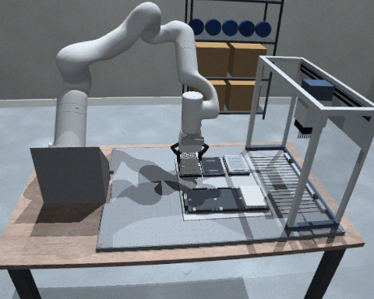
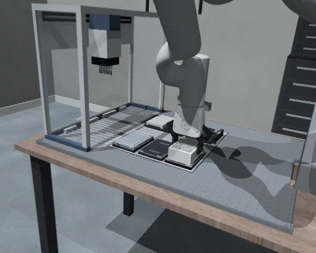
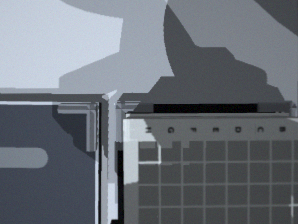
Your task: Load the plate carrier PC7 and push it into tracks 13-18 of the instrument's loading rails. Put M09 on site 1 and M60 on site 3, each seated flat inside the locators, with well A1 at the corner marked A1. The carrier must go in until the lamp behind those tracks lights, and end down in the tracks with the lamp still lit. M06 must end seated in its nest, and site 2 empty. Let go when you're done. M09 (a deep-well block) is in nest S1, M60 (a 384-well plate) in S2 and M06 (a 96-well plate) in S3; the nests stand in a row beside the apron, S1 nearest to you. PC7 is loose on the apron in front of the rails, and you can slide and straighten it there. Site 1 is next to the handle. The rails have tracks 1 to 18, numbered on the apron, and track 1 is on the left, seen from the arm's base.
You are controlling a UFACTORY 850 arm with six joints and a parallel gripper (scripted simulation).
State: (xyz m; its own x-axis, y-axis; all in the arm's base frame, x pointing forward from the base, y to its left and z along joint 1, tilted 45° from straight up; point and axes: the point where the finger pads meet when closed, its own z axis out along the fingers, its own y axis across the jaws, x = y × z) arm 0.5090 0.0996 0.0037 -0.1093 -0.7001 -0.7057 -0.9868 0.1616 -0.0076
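The deep-well block M09 point(image 1: 190, 165) sits in nest S1, nearest the arm's base. My gripper point(image 1: 190, 156) stands straight down over it and is shut on the block's sides; it also shows in the exterior view point(image 2: 187, 145). The wrist view shows the block's well grid point(image 3: 215, 170) and the dark empty nest S2 point(image 3: 49, 160) beside it. Nest S2 point(image 1: 213, 165) is bare. The 96-well plate M06 point(image 1: 237, 163) lies in nest S3. The carrier PC7 point(image 1: 221, 199) lies on the apron with a white plate point(image 1: 253, 196) on its end nearest the rails.
The loading rails point(image 1: 287, 183) lie under the white instrument frame point(image 1: 319, 105) at the right, with a pipetting head point(image 1: 312, 109) above. A grey box point(image 1: 69, 175) stands at the arm's base on the left. Shelves stand behind the table.
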